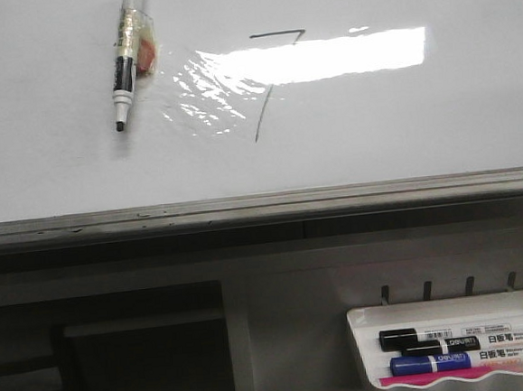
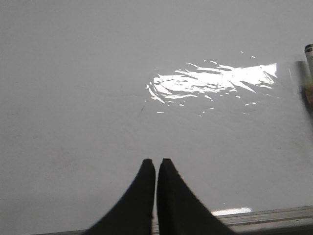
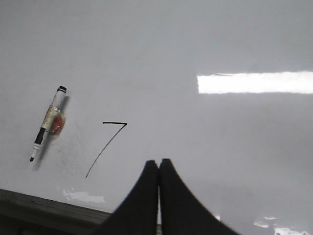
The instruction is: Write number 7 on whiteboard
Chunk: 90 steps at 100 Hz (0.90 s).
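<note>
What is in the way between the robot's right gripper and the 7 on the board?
Nothing visible. In the right wrist view, only bare glossy white whiteboard lies between the closed black right gripper and the thin dark hand-drawn number 7. The uncapped black-and-white marker lies on the 7's far side from the gripper.

Below the board: a dim, grey room with one marker tray

Look under the grey edge strip [image 1: 262, 204] and you see a dark band of shadow, then a pale grey panel [image 1: 278, 285]. At lower left a dark recess [image 1: 102, 353] holds lighter horizontal slats. At lower right a small white tray [image 1: 364, 350] hangs on four hooks, holding two black markers [image 1: 454, 334], a blue marker [image 1: 465, 359] and a pink strip [image 1: 466, 374]. Overhead light throws a bright rectangular glare [image 1: 323, 57].
</note>
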### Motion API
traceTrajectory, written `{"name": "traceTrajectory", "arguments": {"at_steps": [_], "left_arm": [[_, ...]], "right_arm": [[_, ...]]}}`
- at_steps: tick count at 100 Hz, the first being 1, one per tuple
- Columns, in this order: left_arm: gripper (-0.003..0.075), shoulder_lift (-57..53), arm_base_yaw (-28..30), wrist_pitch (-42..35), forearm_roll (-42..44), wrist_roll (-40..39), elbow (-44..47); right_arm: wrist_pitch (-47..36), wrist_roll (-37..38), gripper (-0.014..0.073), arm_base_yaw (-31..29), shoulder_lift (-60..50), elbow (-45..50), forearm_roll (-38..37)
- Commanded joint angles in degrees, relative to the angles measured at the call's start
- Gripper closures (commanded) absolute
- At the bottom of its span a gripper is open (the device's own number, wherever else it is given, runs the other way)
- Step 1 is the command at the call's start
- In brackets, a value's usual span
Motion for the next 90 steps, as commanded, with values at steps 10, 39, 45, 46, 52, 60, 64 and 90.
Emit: {"name": "traceTrajectory", "arguments": {"at_steps": [10,39,45,46,52,60,64,90], "left_arm": [[0.0741,-1.74,2.68,-1.83,0.00,-1.00,2.19],[0.0741,-1.74,3.04,-0.13,-1.05,-1.00,2.16],[0.0741,-1.74,3.04,-0.26,-1.05,-1.00,2.16],[0.0741,-1.74,3.04,-0.26,-1.05,-1.00,2.16],[0.0741,-1.74,3.04,-0.26,-1.05,-1.00,2.16],[0.0741,-1.74,3.04,-0.26,-1.05,-1.00,2.16],[0.0741,-1.74,3.04,-0.26,-1.05,-1.00,2.16],[0.0741,-1.74,3.04,-0.26,-1.05,-1.00,2.16]], "right_arm": [[-2.50,-0.44,0.0665,0.03,0.61,-1.54,1.11],[-2.50,-0.44,0.0665,0.03,0.61,-1.54,1.11],[-2.50,-0.44,0.0665,0.03,0.61,-1.54,1.11],[-2.50,-0.44,0.0665,0.03,0.61,-1.54,1.11],[-2.50,-0.44,0.0665,0.03,0.61,-1.54,1.11],[-2.50,-0.44,0.0665,0.03,0.61,-1.54,1.11],[-2.50,-0.44,0.0665,0.03,0.61,-1.54,1.11],[-2.50,-0.44,0.0665,0.03,0.61,-1.54,1.11]]}}
